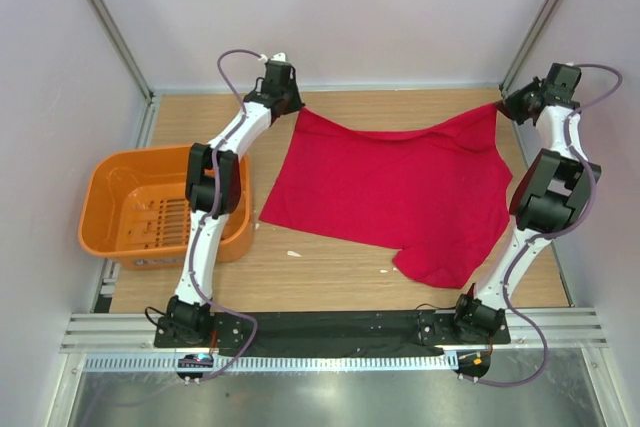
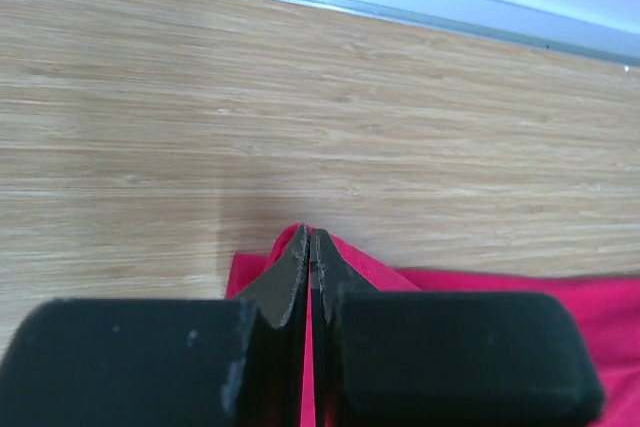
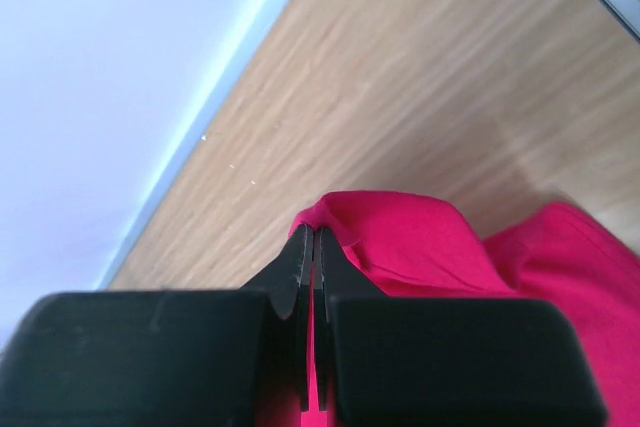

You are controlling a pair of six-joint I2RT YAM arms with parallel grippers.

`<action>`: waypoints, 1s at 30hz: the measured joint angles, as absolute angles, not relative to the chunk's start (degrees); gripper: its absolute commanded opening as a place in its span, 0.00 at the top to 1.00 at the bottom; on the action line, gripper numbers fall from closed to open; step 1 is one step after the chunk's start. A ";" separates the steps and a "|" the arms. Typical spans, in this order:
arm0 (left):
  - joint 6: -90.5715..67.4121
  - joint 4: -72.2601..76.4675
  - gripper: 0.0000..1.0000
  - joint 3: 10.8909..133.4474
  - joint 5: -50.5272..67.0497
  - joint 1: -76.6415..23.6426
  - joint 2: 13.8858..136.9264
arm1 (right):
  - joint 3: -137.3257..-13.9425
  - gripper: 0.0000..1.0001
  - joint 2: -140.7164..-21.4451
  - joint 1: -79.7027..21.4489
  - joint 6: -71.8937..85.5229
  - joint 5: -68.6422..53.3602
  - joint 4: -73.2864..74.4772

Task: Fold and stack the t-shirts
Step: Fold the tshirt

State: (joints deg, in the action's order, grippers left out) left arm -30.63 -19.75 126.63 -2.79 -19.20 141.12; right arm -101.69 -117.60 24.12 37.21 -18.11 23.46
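Observation:
The red t-shirt (image 1: 400, 192) lies spread on the wooden table, stretched between its two far corners. My left gripper (image 1: 292, 105) is shut on the shirt's far left corner; in the left wrist view (image 2: 310, 235) red cloth (image 2: 420, 282) shows between and beside the closed jaws. My right gripper (image 1: 510, 104) is shut on the far right corner; in the right wrist view (image 3: 312, 232) the cloth (image 3: 420, 237) bunches up around the closed jaws. The shirt's near right part ends in a sleeve-like flap near the table's front.
An orange slotted plastic basket (image 1: 110, 187) stands at the table's left side, partly behind the left arm. A small white scrap (image 1: 293, 253) lies on the table (image 1: 330, 272) in front of the shirt. Walls and a metal rail (image 1: 400, 88) close the far edge.

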 measured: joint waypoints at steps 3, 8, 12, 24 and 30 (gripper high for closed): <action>-31.62 -18.39 1.00 126.65 -3.09 -18.70 141.62 | -103.28 0.99 -119.61 24.12 38.17 -19.73 20.43; -32.86 -16.45 1.00 127.28 -3.64 -18.00 142.58 | -105.21 0.99 -122.32 24.12 39.35 -21.91 16.82; -33.82 -15.66 1.00 129.03 -3.62 -17.78 144.11 | -106.52 0.99 -124.14 24.12 39.42 -23.57 14.72; -33.61 -15.29 1.00 129.80 -2.09 -17.37 145.53 | -102.94 0.99 -122.19 24.12 39.16 -23.38 16.40; -31.44 -17.28 1.00 122.28 -0.58 -17.32 141.49 | -97.06 0.99 -113.56 24.12 38.83 -20.60 23.24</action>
